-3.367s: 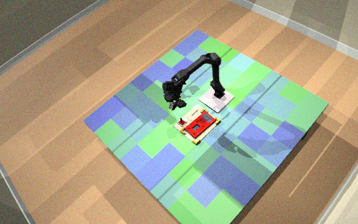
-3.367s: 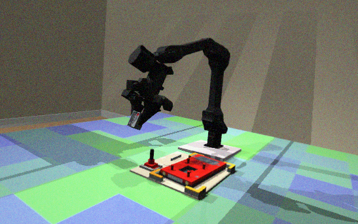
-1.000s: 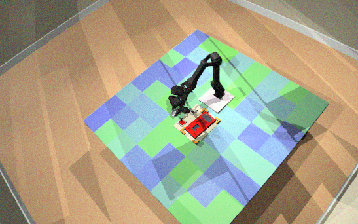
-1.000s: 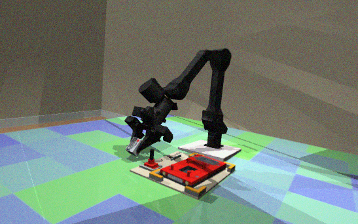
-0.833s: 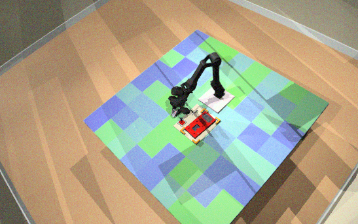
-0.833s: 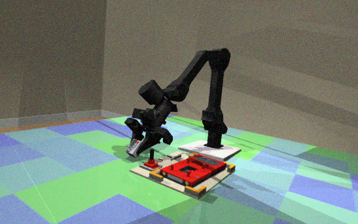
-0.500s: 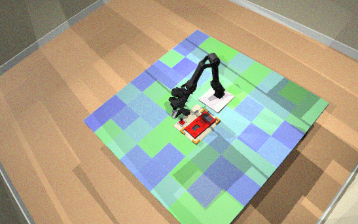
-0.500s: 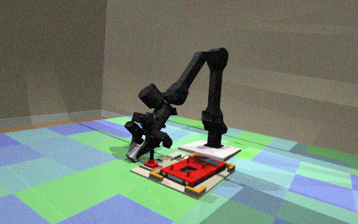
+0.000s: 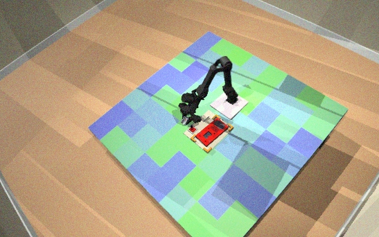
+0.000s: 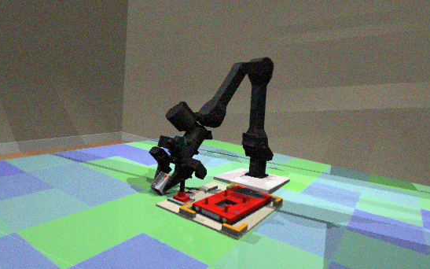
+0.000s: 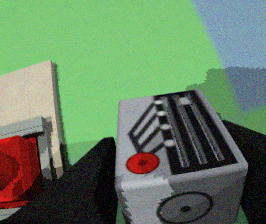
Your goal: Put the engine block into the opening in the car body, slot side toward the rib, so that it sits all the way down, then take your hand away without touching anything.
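Gripper [image 9: 190, 121] [image 10: 165, 182] [image 11: 166, 139] is partway open, fingers straddling the engine block [image 9: 185, 120] [image 10: 159, 183] [image 11: 184, 170]. Wrist view shows a finger against the block at the left side of the picture; contact at the other finger, can't tell.

Block is outside the car body [image 9: 217, 129] [image 10: 244, 208], low over the patchwork mat [image 9: 172, 173] [image 10: 93, 212] [image 11: 94, 40], past the edge of the cream board [image 9: 187, 133] [image 10: 165, 204] [image 11: 24, 92]. It leans in the exterior view. Can't tell if its low edge touches the mat. Wrist view has its face with dark grooves, slanted bars and a red disc, plus a ringed circle on the adjacent side.

Opening [image 9: 207, 134] [image 10: 226, 203] in the red body has no block in it. Body lies flat on the board, between orange corner brackets [image 9: 207, 150] [image 10: 235, 228].

Red stepped part [image 9: 192, 129] [image 10: 181, 197] [image 11: 24, 167] with a black upright sits in a grey holder [image 11: 44, 130] on the same board, just beside the gripper — clearance to the fingers isn't readable. Arm [image 9: 205, 82] [image 10: 259, 106] stands on the white base plate [image 9: 219, 106] [image 10: 227, 175], elbow high, reaching down to the block.
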### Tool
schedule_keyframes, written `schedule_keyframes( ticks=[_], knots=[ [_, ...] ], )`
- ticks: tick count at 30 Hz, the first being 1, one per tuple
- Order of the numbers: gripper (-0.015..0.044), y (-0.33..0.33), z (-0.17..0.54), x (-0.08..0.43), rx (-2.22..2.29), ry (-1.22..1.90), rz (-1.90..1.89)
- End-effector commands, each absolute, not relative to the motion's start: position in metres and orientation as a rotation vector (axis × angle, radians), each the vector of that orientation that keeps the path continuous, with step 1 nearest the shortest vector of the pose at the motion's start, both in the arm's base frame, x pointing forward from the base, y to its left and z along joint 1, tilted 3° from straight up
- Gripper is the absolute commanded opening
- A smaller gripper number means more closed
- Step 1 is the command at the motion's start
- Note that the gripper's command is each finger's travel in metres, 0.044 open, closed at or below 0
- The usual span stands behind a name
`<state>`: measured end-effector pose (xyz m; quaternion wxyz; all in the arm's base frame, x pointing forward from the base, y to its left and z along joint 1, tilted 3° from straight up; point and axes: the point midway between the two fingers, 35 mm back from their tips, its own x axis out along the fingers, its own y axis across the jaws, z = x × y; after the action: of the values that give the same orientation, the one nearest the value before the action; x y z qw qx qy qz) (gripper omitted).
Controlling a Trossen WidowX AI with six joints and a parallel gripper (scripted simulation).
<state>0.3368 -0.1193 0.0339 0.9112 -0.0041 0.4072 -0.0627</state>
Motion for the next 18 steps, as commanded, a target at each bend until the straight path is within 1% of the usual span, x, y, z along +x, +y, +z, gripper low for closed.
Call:
schedule_keyframes(
  ticks=[1, 7, 12, 18],
  knots=[
    [0.0289, -0.119, 0.034, 0.337, -0.009, 0.839, -0.13],
    [0.044, -0.119, 0.034, 0.337, -0.009, 0.839, -0.13],
    [0.044, -0.119, 0.037, 0.335, -0.007, 0.847, -0.126],
    [0.044, -0.117, 0.055, 0.319, -0.006, 0.856, -0.122]
  ],
)
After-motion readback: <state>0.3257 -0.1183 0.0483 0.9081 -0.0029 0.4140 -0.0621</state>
